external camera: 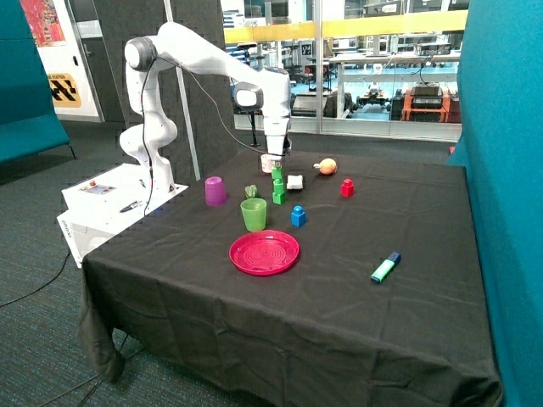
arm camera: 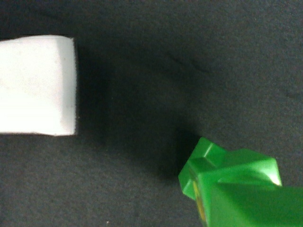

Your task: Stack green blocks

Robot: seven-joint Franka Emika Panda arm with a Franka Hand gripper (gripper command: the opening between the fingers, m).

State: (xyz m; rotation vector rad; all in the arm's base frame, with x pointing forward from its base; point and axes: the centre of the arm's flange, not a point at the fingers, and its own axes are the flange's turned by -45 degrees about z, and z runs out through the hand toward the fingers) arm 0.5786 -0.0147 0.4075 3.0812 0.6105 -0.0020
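Green blocks (external camera: 277, 186) stand as a small column mid-tabletop, though the exact count is hard to read; top block is right under the pincer (external camera: 277, 160); wrist view shows the green stack (arm camera: 232, 187) seen from above, tilted in perspective, on black cloth beside a white block (arm camera: 37, 86).

Pincer: hangs directly over the column's top; whether it is spread or pinching the top block, cannot tell, since no fingertips show in the wrist view and the outside view hides them behind the arm's wrist.

Step in hand, as a judgement: the placing or release of the last green block; stack looks nearly built. The next move likely calls for a straight vertical motion with no sideways drag, as the column is narrow and could topple.

Around the stack, clock face centred on it in the outside view: white block (external camera: 294, 181) at 3, just beside; red block (external camera: 346, 188) further out at 3; blue block (external camera: 298, 216) at 5; green cup (external camera: 253, 214) at 7; red plate (external camera: 264, 253) at 6, well apart; purple cup (external camera: 215, 191) at 9; orange fruit (external camera: 327, 166) at 2; marker (external camera: 385, 268) far at 4; black tabletop (external camera: 407, 322) carries it all.
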